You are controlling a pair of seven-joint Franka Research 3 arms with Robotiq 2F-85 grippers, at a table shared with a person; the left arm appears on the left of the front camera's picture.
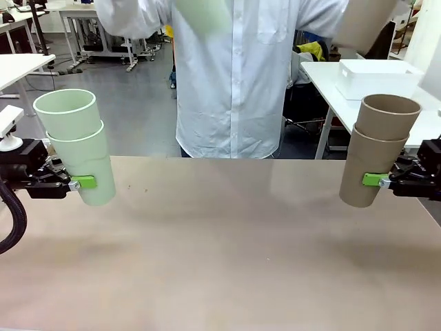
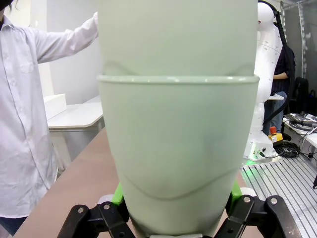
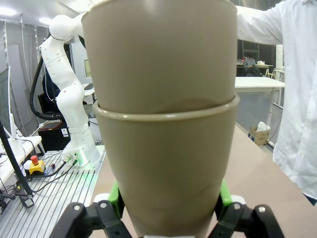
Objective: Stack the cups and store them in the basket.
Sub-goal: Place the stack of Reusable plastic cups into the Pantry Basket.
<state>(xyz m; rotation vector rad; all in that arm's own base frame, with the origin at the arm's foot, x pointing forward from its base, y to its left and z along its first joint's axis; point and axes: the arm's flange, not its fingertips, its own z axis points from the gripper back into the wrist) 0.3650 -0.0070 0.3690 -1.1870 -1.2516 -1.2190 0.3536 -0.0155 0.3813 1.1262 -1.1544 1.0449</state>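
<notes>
Stacking step. Left gripper (image 1: 89,183) pinched green pair (image 1: 74,138); right gripper (image 1: 366,181) pinched tan pair (image 1: 380,141). Next: hold upright, steady, for person's (image 1: 234,76) third cups.

Our left gripper (image 1: 85,183) comes in from the left edge of the table (image 1: 220,262). We hold it level, fingers pointing right, toward the middle. The fingers are clamped on the lower cup of the mint stack (image 1: 74,146), near its base. In the left wrist view the green pads (image 2: 118,194) press on both flanks of that cup. Our right gripper (image 1: 374,180) mirrors this from the right edge: level, fingers pointing left, closed near the base of the tan stack (image 1: 377,155), pads squeezing from either side. Both stacks stand upright in our grip.
</notes>
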